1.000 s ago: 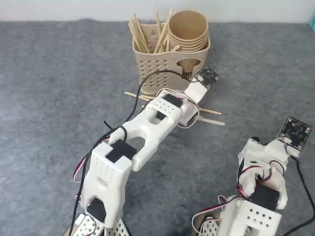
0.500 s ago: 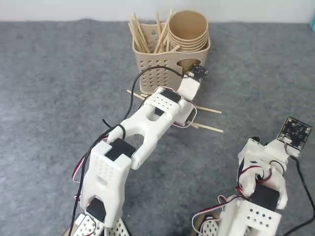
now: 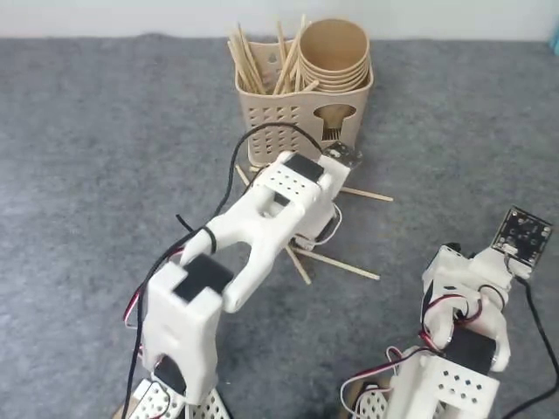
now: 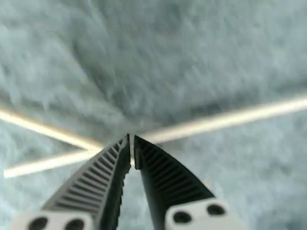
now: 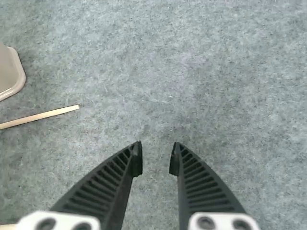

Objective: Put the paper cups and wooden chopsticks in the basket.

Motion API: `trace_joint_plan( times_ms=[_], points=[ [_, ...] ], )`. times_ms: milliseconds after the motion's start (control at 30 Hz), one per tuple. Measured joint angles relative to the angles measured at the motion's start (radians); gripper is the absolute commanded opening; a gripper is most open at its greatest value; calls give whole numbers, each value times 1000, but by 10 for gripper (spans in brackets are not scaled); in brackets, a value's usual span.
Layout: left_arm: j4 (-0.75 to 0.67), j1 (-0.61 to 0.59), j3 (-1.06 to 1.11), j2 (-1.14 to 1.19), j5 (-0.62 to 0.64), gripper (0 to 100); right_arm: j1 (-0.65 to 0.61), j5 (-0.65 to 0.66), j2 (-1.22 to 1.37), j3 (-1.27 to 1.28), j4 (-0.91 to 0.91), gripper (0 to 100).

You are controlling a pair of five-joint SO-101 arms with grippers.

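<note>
Step in hand, as judged: pick-up of the loose chopsticks [image 3: 336, 263]. Paper cups [image 3: 334, 48] already nested in the basket [image 3: 288, 122], next to a bundle of standing sticks [image 3: 249, 57].

Left hand [image 4: 131, 140]: clenched, jaws all but touching at the tips, a pale sliver showing between them. Taken to be gripping one long chopstick [image 4: 216, 123] at the spot where a second stick [image 4: 48, 129] meets it. Grip not fully confirmable.

Location of the gripped stick: flat on the table [image 3: 105, 175], directly under the left hand's tips, basket just beyond that hand.

Orientation: long axis level, running across the left hand's fingers and roughly square to them, with most of the length out to one side of the jaws. Off-centre hold, so expect droop at the long end if lifted.

Right hand [image 5: 156, 160]: released, jaws parted, nothing between them, low over bare table. Third stick [image 5: 41, 116] ahead of it and off to one side, a corner of the basket beyond.

Next move, as judged: open the left jaws low over the table, leaving the stick there. Check that neither stick is dragged along.
</note>
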Motion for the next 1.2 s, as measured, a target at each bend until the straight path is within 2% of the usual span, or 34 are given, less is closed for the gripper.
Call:
trace_joint_plan(
  times_ms=[200,333,567,700,867,1067,1200],
  points=[
    [20,5,173,-269,0,15,0,3,0,0,0,113],
    [26,-57,233,-503,-6,28,-32,60,0,-5,52,129],
    [94,-201,252,-921,-98,244,-207,135,0,-94,124,133],
    [126,-328,284,-1135,-153,261,-301,203,17,-173,132,133],
    [123,-489,450,-1369,-212,261,-348,307,250,-328,138,133],
    [-26,-644,758,-1553,-245,261,-348,454,640,-571,143,138],
    [-110,-700,899,-1568,-245,261,-371,529,901,-740,144,243]
  ],
)
